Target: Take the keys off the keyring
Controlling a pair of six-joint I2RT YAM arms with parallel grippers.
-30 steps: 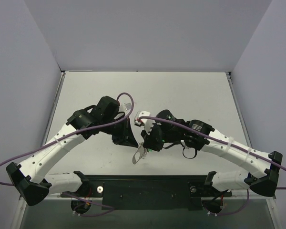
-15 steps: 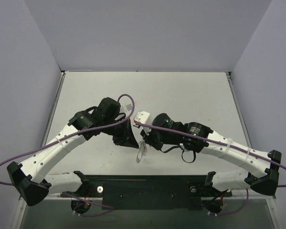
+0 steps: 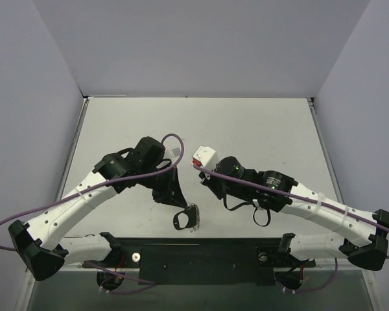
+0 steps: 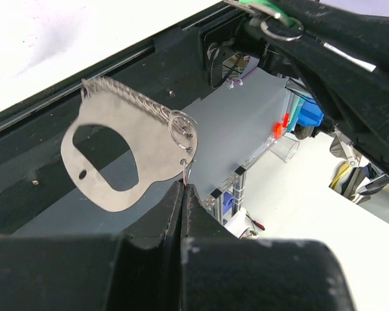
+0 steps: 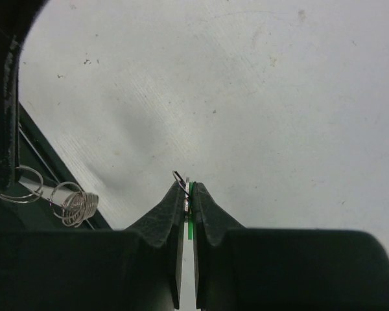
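Note:
The keyring [image 4: 117,155], a flat grey loop with a scalloped edge, hangs over the black rail, and my left gripper [image 4: 183,186] is shut on a thin wire ring at its lower corner. From above, the keyring [image 3: 185,219] dangles just under the left gripper [image 3: 181,205]. My right gripper [image 5: 189,184] is shut on the green-headed key [image 5: 190,227], with a small split ring [image 5: 179,176] poking out at the tips. In the left wrist view that key [image 4: 259,8] is at the top right, apart from the keyring. The right gripper [image 3: 212,188] is to the right of the left one.
A white table [image 3: 246,123] is enclosed by pale walls on three sides. A black rail [image 3: 201,254] runs along the near edge between the arm bases. Purple cables [image 3: 172,139] loop over both arms. Coiled wire rings [image 5: 78,206] of the keyring show at the right wrist view's left edge.
The grippers have pulled apart. The right one drew back to the right with the key, and the left one moved toward the near edge with the keyring, which now hangs alone.

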